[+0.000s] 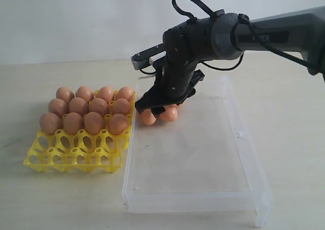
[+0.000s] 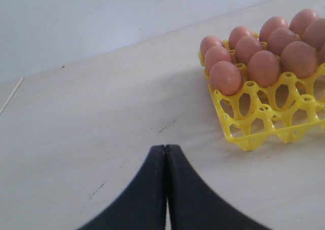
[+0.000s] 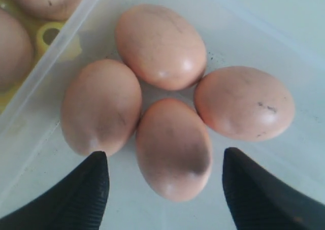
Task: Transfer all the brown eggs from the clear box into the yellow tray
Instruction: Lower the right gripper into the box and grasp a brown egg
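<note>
Several brown eggs (image 3: pixel 161 46) lie bunched in the far left corner of the clear box (image 1: pixel 203 154), touching one another. My right gripper (image 3: pixel 165 153) hangs open just above them. Its black fingertips (image 3: pixel 91 189) stand either side of the nearest egg (image 3: pixel 173 149) without touching it. In the exterior view the same gripper (image 1: pixel 155 108) hides part of the cluster (image 1: pixel 169 113). The yellow tray (image 1: pixel 76 156) sits left of the box with several brown eggs (image 1: pixel 84 113) in its far rows; its near row of cups has none. My left gripper (image 2: pixel 166 148) is shut on nothing above bare table near the tray (image 2: pixel 264 123).
The box's left wall (image 3: pixel 45 83) runs close beside the cluster, with the tray just past it. The rest of the box floor shows no eggs. A small latch tab (image 1: pixel 240 134) sits on the box's right wall. The pale table (image 1: pixel 294 118) extends around both.
</note>
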